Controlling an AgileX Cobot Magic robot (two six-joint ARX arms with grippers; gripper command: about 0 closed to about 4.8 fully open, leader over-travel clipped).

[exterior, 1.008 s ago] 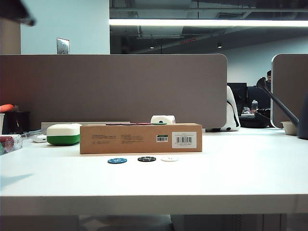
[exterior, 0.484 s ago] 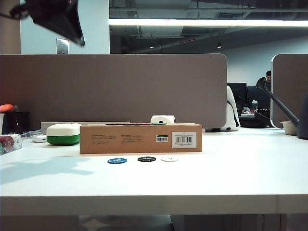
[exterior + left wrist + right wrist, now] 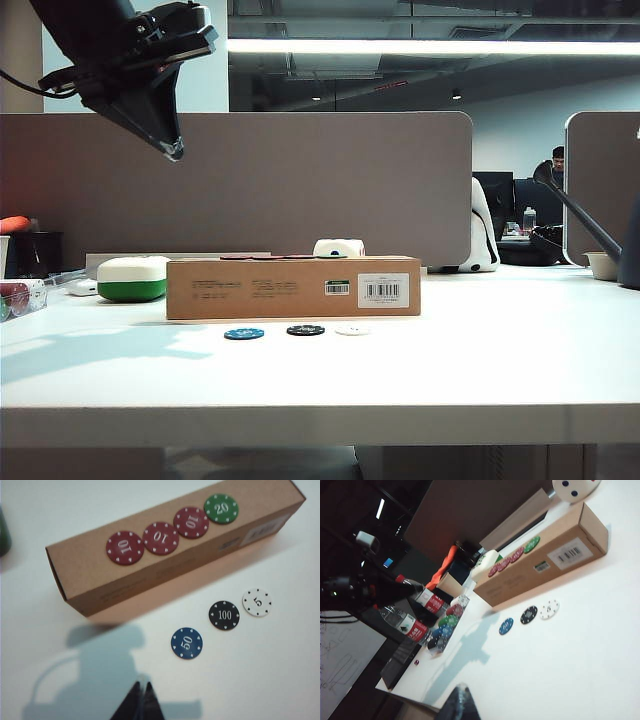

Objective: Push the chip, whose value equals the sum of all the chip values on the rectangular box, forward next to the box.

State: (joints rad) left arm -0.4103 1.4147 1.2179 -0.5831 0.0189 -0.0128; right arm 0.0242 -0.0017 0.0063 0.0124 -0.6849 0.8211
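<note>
Looking across the white tabletop (image 3: pixel 480 370), you see the rectangular box (image 3: pixel 293 288), a long low brown carton with a barcode label, lying lengthwise at the middle. The chip (image 3: pixel 244 334), small, flat and blue, lies flat on the tabletop just in front of the box, close to it but apart. The left wrist view shows the chip (image 3: pixel 186 642) marked 50. Beside it, farther along the box toward the label end, lie a black chip (image 3: pixel 305 330) marked 100 and a white chip (image 3: pixel 351 329) marked 5, all three in a row and not touching.

On top of the box sit three red chips (image 3: pixel 158 538), each marked 10, and one green chip (image 3: pixel 221 508) marked 20, in a line along its length.

The left gripper (image 3: pixel 168 145) hangs high above the tabletop, up and to the left of the box, with nothing in it. In the left wrist view its fingers (image 3: pixel 140 703) are pressed together with no gap, pointing toward the tabletop short of the chip.

The right gripper (image 3: pixel 459 703) shows only as a dark tip in its wrist view, well away from the box; its fingers are shut with nothing between them.

A white-and-green rounded case (image 3: pixel 132 278) rests behind the box's left end.
</note>
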